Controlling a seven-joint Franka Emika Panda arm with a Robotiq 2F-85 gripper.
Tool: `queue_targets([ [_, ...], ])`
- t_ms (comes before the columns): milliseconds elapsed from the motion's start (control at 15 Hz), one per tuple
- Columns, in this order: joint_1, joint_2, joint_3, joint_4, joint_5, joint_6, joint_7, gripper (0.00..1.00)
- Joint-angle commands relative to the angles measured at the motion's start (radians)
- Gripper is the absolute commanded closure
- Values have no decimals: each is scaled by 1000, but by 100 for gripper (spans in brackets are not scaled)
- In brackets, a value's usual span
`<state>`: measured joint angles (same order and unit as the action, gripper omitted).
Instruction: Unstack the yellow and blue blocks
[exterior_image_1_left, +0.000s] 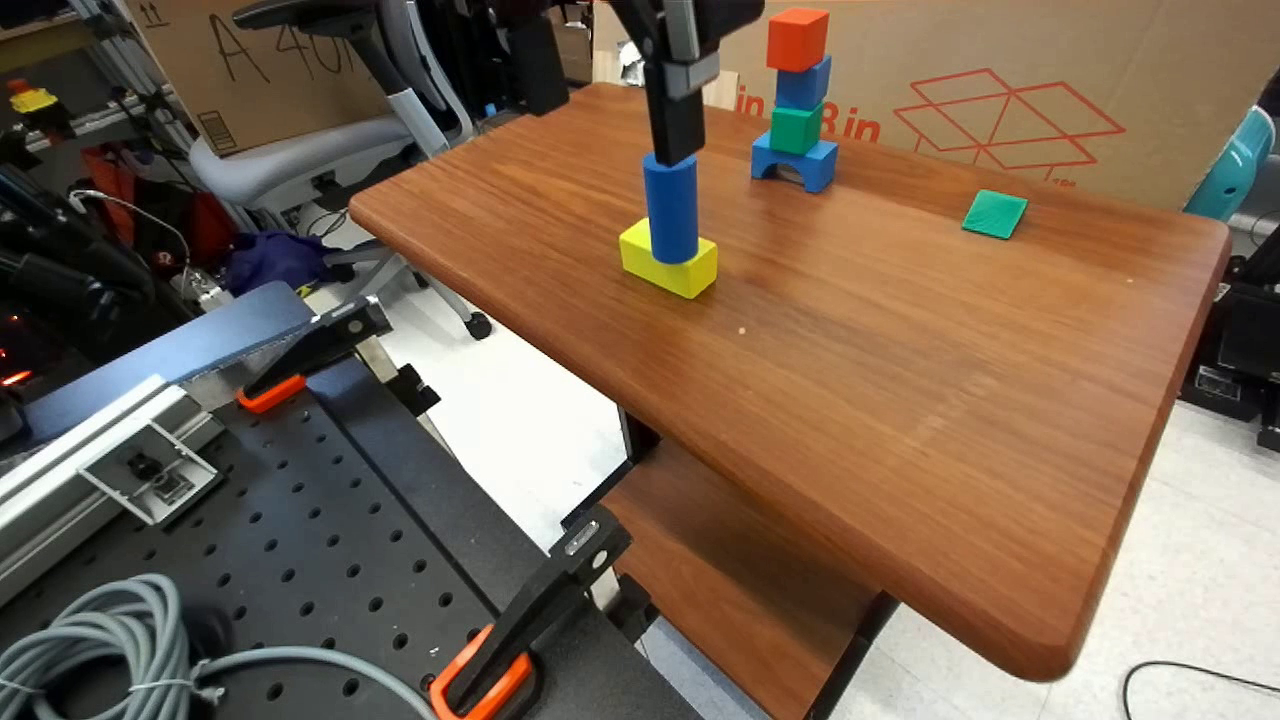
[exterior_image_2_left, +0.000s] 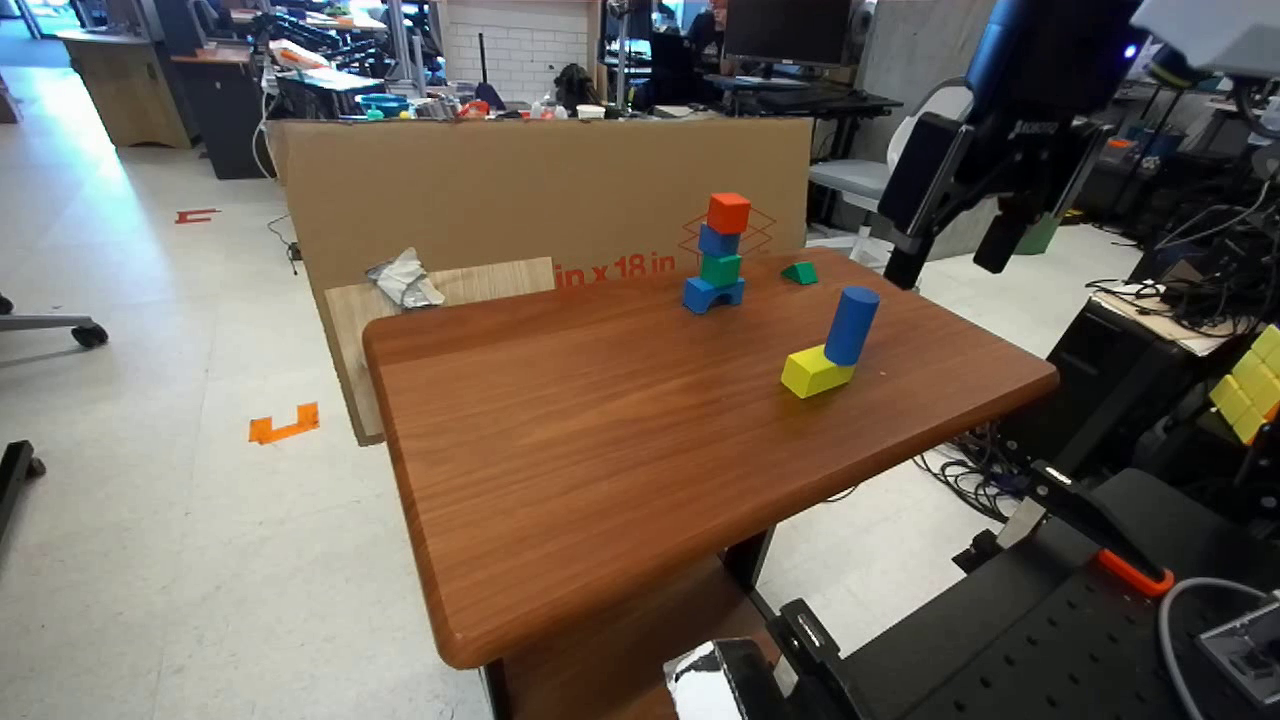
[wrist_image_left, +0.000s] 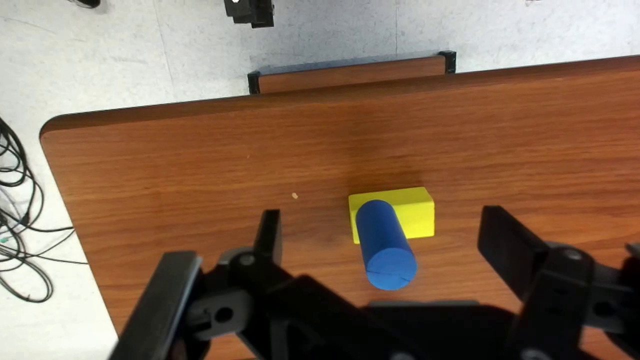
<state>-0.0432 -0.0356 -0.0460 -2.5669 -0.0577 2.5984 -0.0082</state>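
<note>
The blue cylinder (exterior_image_2_left: 852, 325) stands upright on top of the yellow block (exterior_image_2_left: 812, 372), touching it; the yellow block lies on the counter (exterior_image_2_left: 560, 460). In the wrist view the cylinder's foot sits toward the block's 9 o'clock end. The 2 fingers (wrist_image_left: 510, 250) are spread wide, showing at 9 o'clock and 3 o'clock from the cylinder in that view. In an exterior view the fingers (exterior_image_2_left: 908, 262) hang at about 2 o'clock from the cylinder, apart from it.

In both exterior views a stack (exterior_image_2_left: 720, 262) of 4 stands toward the counter's 12 o'clock edge: a red block (exterior_image_2_left: 729, 213) on top, then a small blue block (exterior_image_2_left: 719, 241), a green block (exterior_image_2_left: 719, 270) and a blue arch (exterior_image_2_left: 711, 289) at the foot. In an exterior view a green wedge (exterior_image_2_left: 800, 272) lies at about 3 o'clock from the stack, near it. Brown cardboard (exterior_image_2_left: 540, 190) rises at 12 o'clock in both exterior views, beyond the counter.
</note>
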Motion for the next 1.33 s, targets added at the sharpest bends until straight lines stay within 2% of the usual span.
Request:
queue_targets([
  [0, -1, 61, 1, 13, -10, 64, -6, 0],
  [733, 12, 192, 7, 118, -9, 95, 2, 0],
  [800, 15, 199, 7, 123, -14, 96, 9, 25],
  [867, 16, 205, 9, 126, -14, 99, 7, 26],
  [1267, 13, 213, 11, 156, -5, 95, -7, 73],
])
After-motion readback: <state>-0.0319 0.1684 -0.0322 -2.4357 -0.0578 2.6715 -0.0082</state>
